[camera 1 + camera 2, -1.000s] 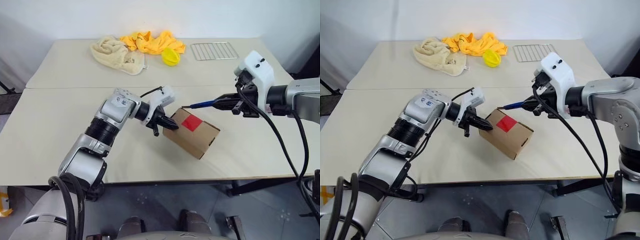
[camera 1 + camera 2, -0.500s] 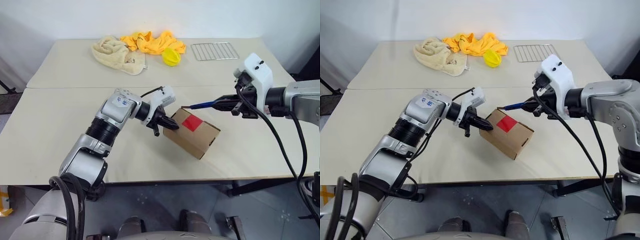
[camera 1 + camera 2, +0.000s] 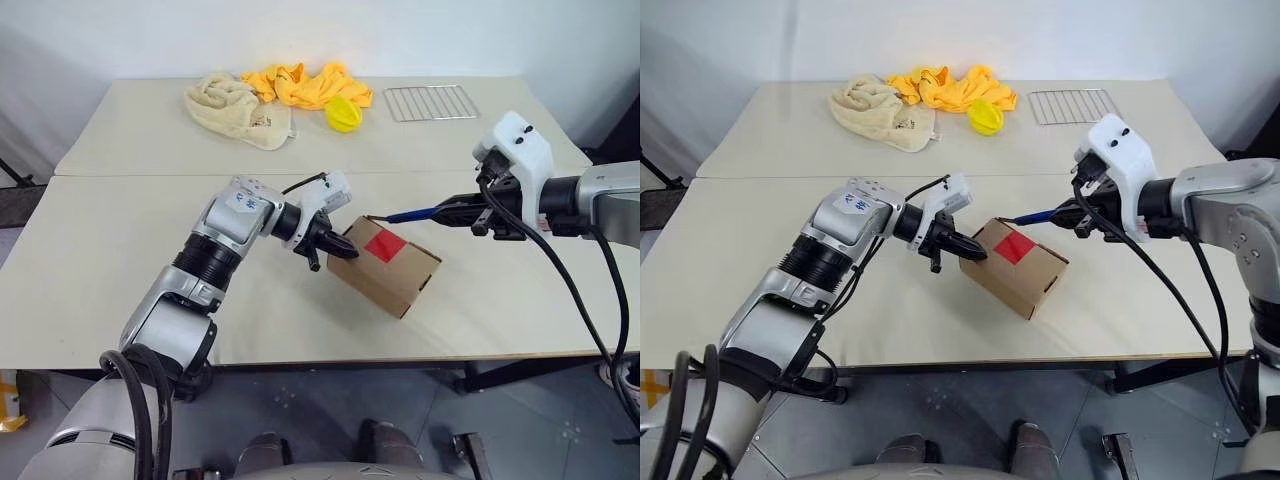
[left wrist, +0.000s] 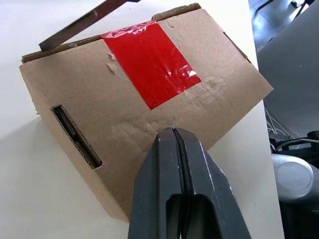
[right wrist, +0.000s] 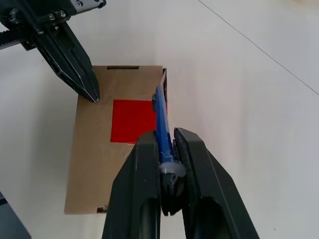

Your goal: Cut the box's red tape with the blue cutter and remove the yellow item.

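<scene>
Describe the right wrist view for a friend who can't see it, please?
Two black fingers grip a blue cutter pointing at the far edge of a brown cardboard box on a pale table, beside its square of red tape. The other arm's fingers, pressed together, rest their tip on the box top.

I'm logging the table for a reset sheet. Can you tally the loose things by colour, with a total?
Yellow: 2, orange-yellow cloth, ribbed ball
Cream: 1, towel
Brown: 1, box bearing red tape
Blue: 1, cutter held in the right pincer
Silver: 1, wire rack
Total: 6
</scene>
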